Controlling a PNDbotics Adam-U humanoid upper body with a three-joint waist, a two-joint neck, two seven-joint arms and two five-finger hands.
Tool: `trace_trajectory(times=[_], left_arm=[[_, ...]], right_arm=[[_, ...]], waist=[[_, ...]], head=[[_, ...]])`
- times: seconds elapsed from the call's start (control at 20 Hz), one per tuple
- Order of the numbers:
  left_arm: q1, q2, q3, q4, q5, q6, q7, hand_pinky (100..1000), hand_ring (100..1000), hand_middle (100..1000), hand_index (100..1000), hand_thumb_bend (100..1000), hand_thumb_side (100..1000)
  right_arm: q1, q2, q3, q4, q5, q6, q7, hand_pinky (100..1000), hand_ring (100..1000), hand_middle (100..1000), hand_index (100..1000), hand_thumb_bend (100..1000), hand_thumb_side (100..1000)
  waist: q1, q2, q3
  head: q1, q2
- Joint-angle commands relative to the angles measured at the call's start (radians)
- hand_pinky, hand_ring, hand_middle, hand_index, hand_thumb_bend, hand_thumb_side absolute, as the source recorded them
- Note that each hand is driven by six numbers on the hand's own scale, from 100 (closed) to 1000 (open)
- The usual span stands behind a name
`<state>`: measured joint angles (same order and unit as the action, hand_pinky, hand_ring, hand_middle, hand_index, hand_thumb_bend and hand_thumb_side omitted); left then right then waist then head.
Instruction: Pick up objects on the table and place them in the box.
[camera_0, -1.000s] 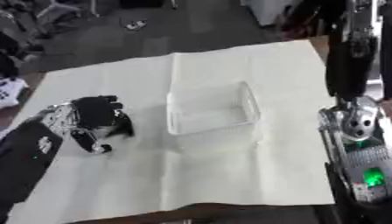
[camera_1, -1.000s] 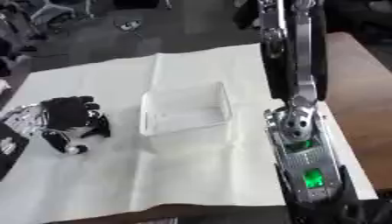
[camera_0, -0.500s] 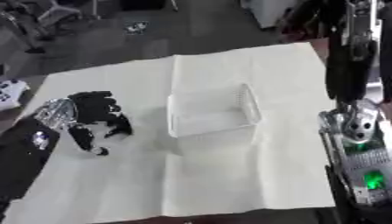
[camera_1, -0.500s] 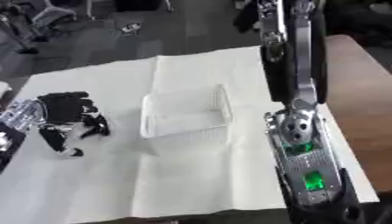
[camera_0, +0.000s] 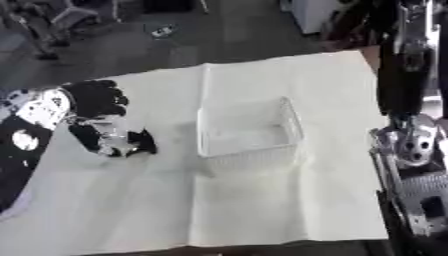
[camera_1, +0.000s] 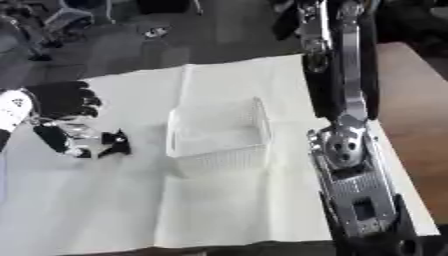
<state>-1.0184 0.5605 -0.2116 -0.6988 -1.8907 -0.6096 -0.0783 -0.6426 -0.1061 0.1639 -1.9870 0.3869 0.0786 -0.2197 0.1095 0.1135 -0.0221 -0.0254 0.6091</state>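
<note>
Above the white cloth (camera_0: 262, 200), the left robot hand (camera_0: 101, 117) curls beside a clear rectangular box (camera_0: 245, 127), grasp unclear.

Open-topped box (camera_0: 248, 129) at centre frame, reachable from above. Bare white cloth (camera_0: 262, 210) across lower centre and upper right. Left hand (camera_0: 103, 117) over the cloth at left, near the box wall; right arm (camera_1: 348, 150) along the right edge.

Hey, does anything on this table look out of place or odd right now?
Nothing looks spilled or damaged. The clear box stands upright on the white cloth. It looks empty, and a clear spray bottle lies on the cloth. The left hand hovers beside it.
</note>
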Motion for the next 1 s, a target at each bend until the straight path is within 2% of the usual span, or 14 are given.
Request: trace_trajectory(times=[0.05, 0.55, 1.0], left_arm=[[-0.017, 0.034, 0.013, 0.001, -0.008, 0.009, -0.060, 997, 949, 898, 857, 496, 1000], [0.033, -0.009, 0.055, 0.080, -0.056, 0.051, -0.103, 1000, 987, 929, 885, 504, 1000], [0.055, -0.033, 0.097, 0.119, -0.094, 0.104, -0.024, 1000, 1000, 945, 894, 493, 1000]], right_arm=[[-0.008, -0.007, -0.004, -0.013, -0.004, -0.001, 0.002, 372, 397, 502, 724, 429, 1000], [-0.021, 0.006, -0.004, -0.013, -0.010, -0.005, 0.003, 373, 397, 503, 724, 424, 1000], [-0.026, 0.014, -0.003, -0.013, -0.014, -0.009, 0.009, 372, 397, 503, 724, 427, 1000]], waist=[[-0.002, -0.021, 0.003], [-0.007, -0.012, -0.007], [-0.013, -0.005, -0.014]], head=[[0.012, -0.013], [0.018, -0.031], [0.039, -0.034]])
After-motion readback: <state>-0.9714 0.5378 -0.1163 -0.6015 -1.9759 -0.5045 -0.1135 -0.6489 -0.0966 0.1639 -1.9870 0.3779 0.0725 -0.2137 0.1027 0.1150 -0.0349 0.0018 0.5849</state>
